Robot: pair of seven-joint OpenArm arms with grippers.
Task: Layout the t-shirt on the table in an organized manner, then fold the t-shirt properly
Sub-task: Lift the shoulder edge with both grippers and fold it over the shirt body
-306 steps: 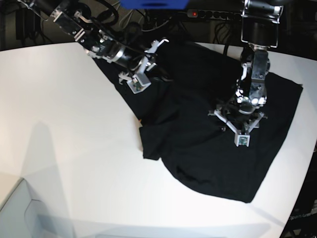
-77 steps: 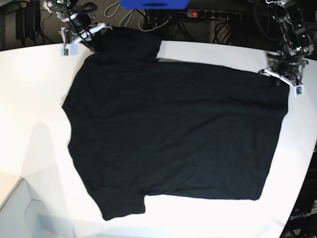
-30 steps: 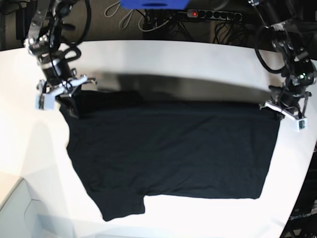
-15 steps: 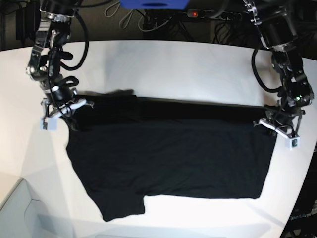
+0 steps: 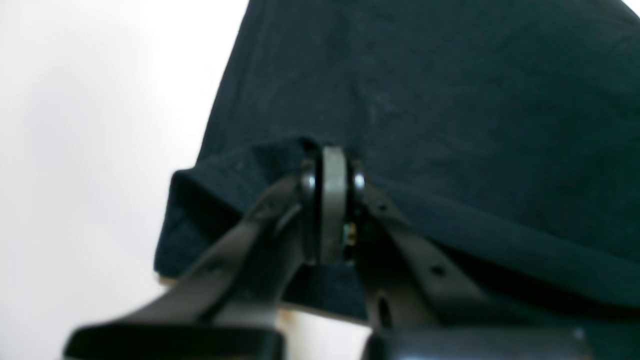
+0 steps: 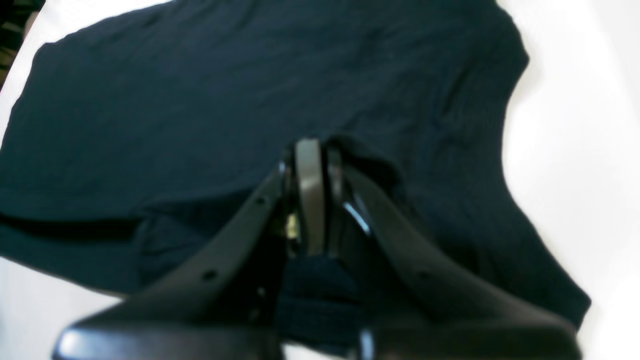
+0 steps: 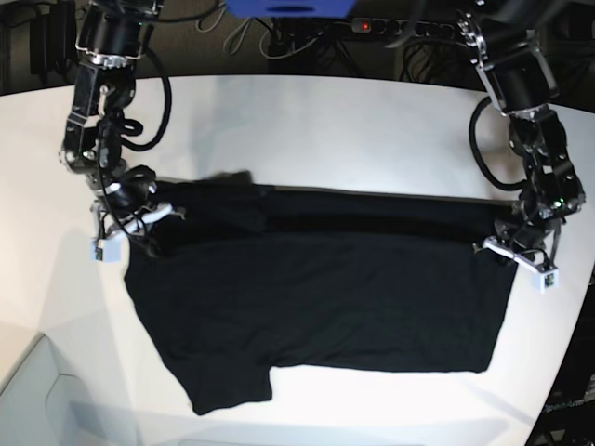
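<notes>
The black t-shirt (image 7: 325,297) lies spread wide across the white worktop (image 7: 372,111), its main body flat and smooth toward the camera side in the base view. Along its edge nearer the arms, the cloth is gathered up in a long fold that runs from one pincer to the other, with a dark hollow beneath the raised layer. A flap of cloth juts out beyond the body at the bottom left of the base view, and a small bump of fabric stands up along the folded strip near the right arm. The left pincer (image 5: 330,200) is together, clamped on the t-shirt near one end of the fold; in its wrist view a corner of the cloth sticks out beside it, with white worktop around. The right pincer (image 6: 312,195) is likewise together, clamped on the t-shirt near the other end, the fabric rising in a ridge at its tips. Both arms reach in from the far side of the worktop, well apart. Behind them, loose cables (image 7: 232,37) hang by a blue part (image 7: 291,7) at the top edge of the base view.
</notes>
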